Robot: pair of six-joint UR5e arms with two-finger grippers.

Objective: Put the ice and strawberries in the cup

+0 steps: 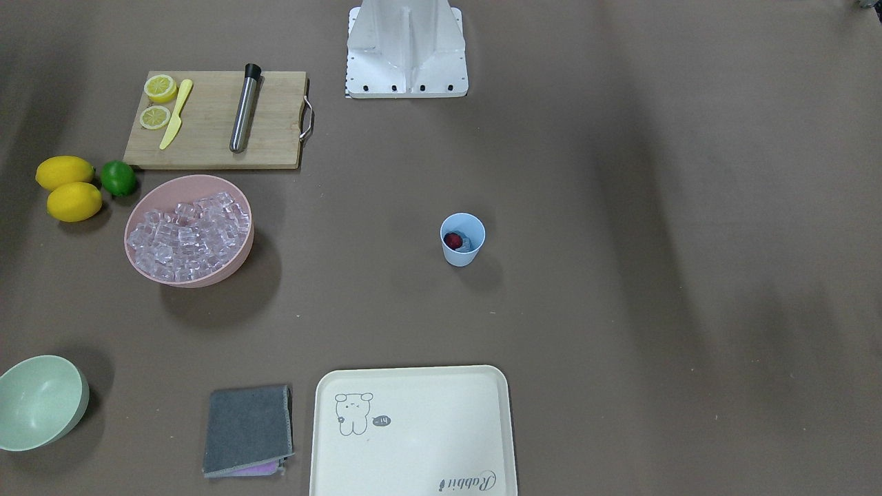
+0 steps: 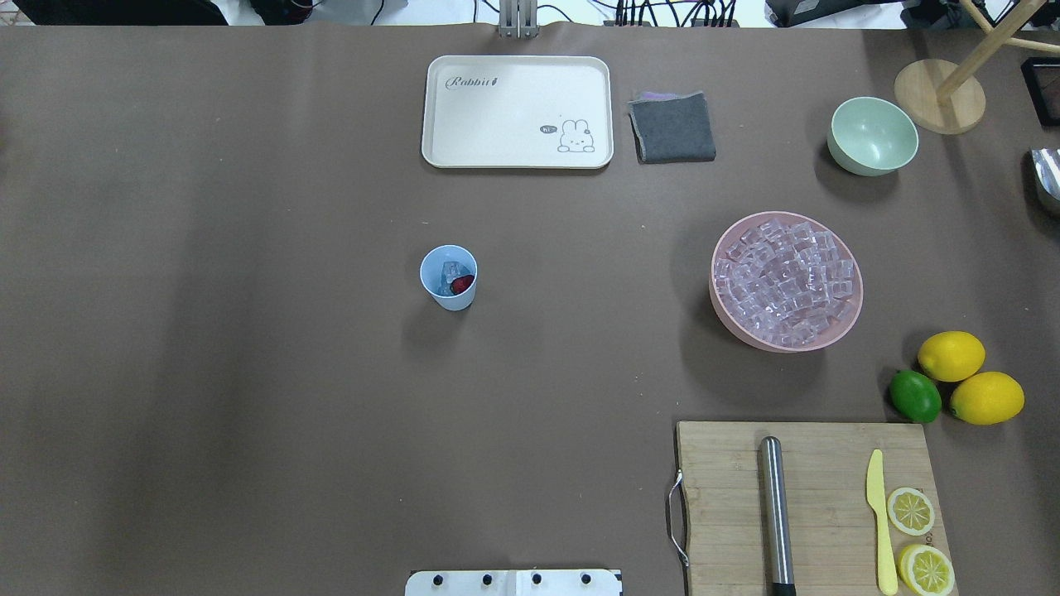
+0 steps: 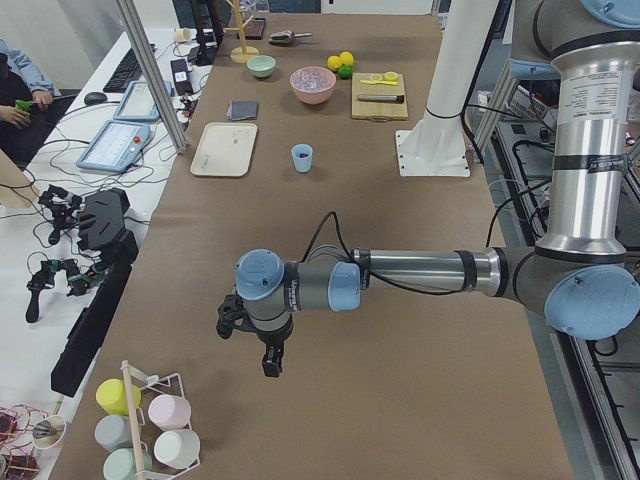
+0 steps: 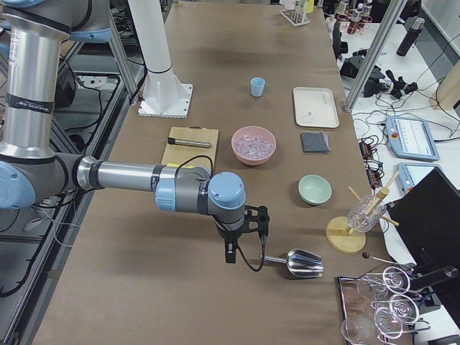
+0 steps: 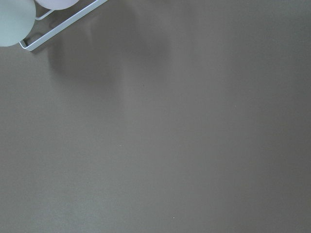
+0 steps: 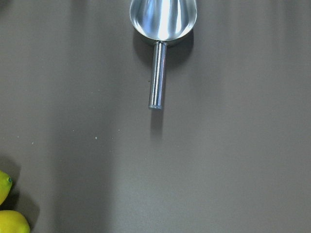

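The light blue cup [image 1: 462,239] stands upright mid-table, also in the overhead view [image 2: 448,277]. Inside it lie a dark red strawberry [image 1: 453,240] and clear ice cubes [image 2: 450,270]. Many more ice cubes [image 1: 189,231] fill the pink bowl [image 2: 719,310]. My left gripper [image 3: 262,345] hangs over bare table far from the cup, near the table's left end. My right gripper [image 4: 241,237] hangs near the right end, just short of a metal scoop [image 6: 163,19] lying on the table. Neither gripper's fingers show in the wrist views, so I cannot tell if they are open or shut.
A cutting board [image 1: 213,120] holds a steel muddler [image 1: 242,110], a yellow knife and lemon halves. Two lemons [image 1: 65,186] and a lime [image 1: 118,178] lie beside it. A pale green bowl [image 1: 38,401], grey cloth [image 1: 248,430], cream tray [image 1: 412,430] and cup rack [image 3: 145,430] are around.
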